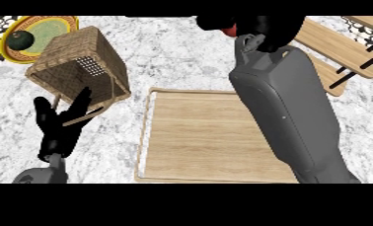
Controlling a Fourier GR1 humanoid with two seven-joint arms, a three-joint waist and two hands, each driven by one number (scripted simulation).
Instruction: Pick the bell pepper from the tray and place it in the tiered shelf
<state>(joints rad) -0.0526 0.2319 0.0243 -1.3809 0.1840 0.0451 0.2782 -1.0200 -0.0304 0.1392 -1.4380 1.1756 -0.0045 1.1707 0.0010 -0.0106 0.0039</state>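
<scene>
A red bell pepper (230, 31) shows only as a small patch at the top, with my right hand (255, 26) curled round it and hiding most of it. That hand is raised past the far edge of the wooden tray (197, 136), just left of the tiered shelf (331, 42) with its wooden boards and black frame at the upper right. My right forearm crosses the tray's right side. My left hand (59, 126) rests open at the lower left, fingers up, beside the wicker basket.
A wicker basket (80, 64) lies tipped at the left on the marble counter. Behind it a yellow-rimmed plate (44, 27) holds a dark green round fruit (20, 40).
</scene>
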